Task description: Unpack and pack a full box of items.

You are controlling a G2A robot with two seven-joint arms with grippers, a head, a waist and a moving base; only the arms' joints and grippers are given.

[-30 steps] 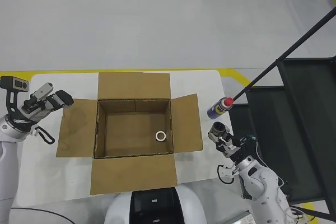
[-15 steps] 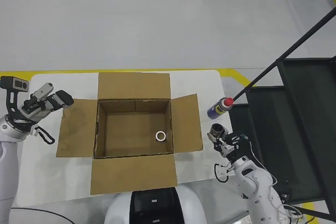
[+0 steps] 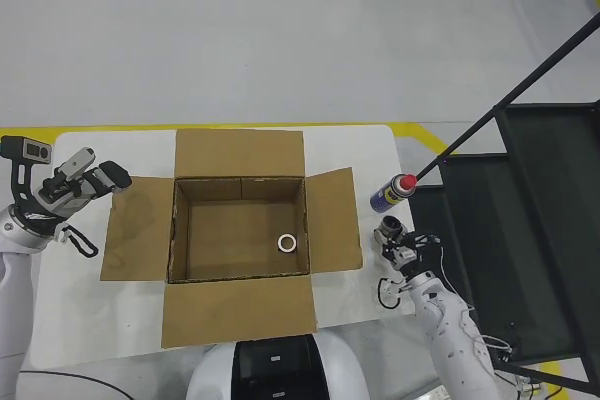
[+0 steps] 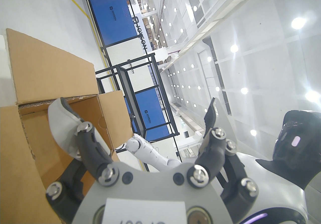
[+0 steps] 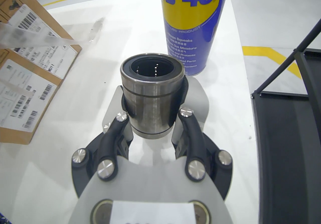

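An open cardboard box (image 3: 238, 238) stands mid-table with its flaps spread; a small white ring (image 3: 287, 242) lies on its floor near the right wall. My right gripper (image 3: 389, 238) is shut on a steel cylinder bearing (image 5: 152, 95), held upright just above the white table at the right edge, close to a blue and yellow spray can (image 5: 191, 13) that also appears in the top view (image 3: 391, 193). My left gripper (image 3: 83, 175) hangs open and empty over the table's left side, beside the box's left flap (image 4: 30, 119).
The white table (image 3: 350, 300) ends close to the right gripper. A dark metal rack (image 3: 540, 220) stands just past that edge. The box's labelled side (image 5: 27, 64) lies near the bearing. Bare tabletop lies between the box and the spray can.
My right arm has shifted slightly toward the table with the bearing still held, its forearm swinging in under the gripper. The left arm, box and ring stay put.
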